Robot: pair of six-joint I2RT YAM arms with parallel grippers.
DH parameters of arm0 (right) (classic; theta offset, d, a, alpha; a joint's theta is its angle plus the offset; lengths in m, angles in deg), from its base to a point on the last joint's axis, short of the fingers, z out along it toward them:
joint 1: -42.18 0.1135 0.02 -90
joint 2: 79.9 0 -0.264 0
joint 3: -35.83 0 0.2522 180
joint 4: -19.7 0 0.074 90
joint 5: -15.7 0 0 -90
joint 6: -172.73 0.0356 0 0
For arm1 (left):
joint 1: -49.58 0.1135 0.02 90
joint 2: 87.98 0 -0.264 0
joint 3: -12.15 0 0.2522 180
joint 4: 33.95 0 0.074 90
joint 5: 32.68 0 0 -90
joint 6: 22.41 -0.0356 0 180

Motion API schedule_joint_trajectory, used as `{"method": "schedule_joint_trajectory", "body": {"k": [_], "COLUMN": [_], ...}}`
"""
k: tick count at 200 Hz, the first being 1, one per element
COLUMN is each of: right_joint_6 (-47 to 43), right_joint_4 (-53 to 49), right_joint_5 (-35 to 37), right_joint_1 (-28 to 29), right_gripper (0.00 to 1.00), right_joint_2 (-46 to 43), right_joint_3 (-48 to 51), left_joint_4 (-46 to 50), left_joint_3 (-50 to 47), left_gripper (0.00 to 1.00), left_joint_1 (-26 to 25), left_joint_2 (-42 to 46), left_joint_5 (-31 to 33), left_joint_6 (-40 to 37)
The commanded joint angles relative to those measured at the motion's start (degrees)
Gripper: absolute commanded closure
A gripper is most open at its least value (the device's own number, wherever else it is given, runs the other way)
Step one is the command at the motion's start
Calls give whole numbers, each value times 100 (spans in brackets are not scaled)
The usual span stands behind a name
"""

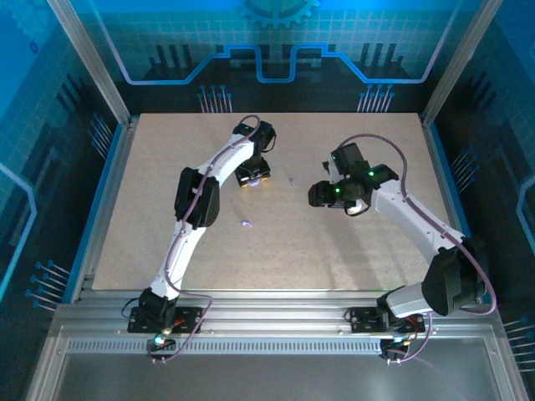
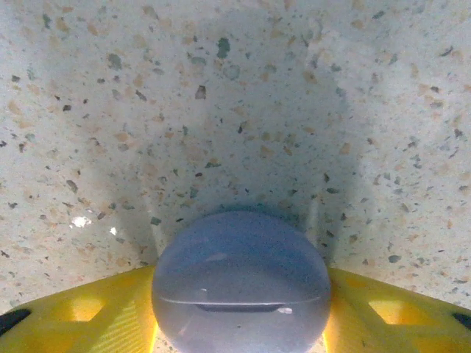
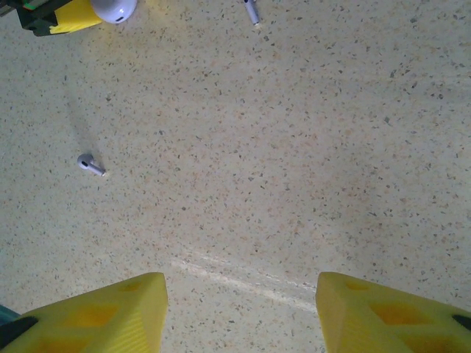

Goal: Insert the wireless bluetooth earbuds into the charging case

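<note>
Looking down on a big speckled beige counter (image 1: 334, 251) boxed in by blue-lit walls (image 1: 267, 50). Got two white arms bolted at the near edge: left arm (image 1: 196, 209) stretched toward the far middle, right arm (image 1: 418, 225) bent inward from its own side. Seeing the left gripper (image 1: 252, 175) down low over the counter, well apart from the right gripper (image 1: 336, 192), with an earbud on the stretch between.

From the left wrist, staring right at the charging case (image 2: 241, 283): round, smooth, pale lavender, lid seam facing the camera, parked dead centre between the yellow fingers (image 2: 88, 316). Looks gripped tbh, jaws snug against both sides of it. Can't tell whether sitting on the counter or lifted just off it.

Over on the right wrist, jaws standing wide, nothing but bare counter between them. Also catching the case up in the far left corner of that view, right beside a yellow finger of the left gripper.

Then the wireless bluetooth earbuds (image 1: 247, 223), both loose on the counter and outside the case. Spotting one earbud (image 3: 90, 165) lying on its side off to the left in the right wrist view. Spotting the other earbud (image 3: 252, 10) at the very top edge there, partly cut off.
</note>
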Motion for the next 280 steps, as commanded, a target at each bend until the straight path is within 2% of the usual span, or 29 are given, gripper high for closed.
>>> {"method": "schedule_joint_trajectory", "body": {"k": [1,62,86,210,238,280], "right_joint_6": [-94,-150,-78,355,415,381], "right_joint_4": [-7,-46,72,433,518,709], "right_joint_5": [-166,-173,-131,-531,-899,-1681], "right_joint_1": [-101,-146,-166,-300,-401,-607], "right_gripper": [43,44,44,45,45,45], "right_joint_2": [31,9,-153,-952,-1017,-903], "right_joint_3": [-84,-79,-50,382,408,312], "left_joint_4": [70,104,-64,-1464,-1921,-2609], "left_joint_3": [239,273,-33,-2683,-3464,-4564], "left_gripper": [46,50,50,55,55,56], "left_joint_1": [68,57,-16,-582,-649,-793], "left_joint_2": [-258,-105,189,2485,3176,4141], "left_joint_5": [87,242,303,-36,-232,-625], "left_joint_6": [-34,-338,-456,-1508,-1953,-3017]}}
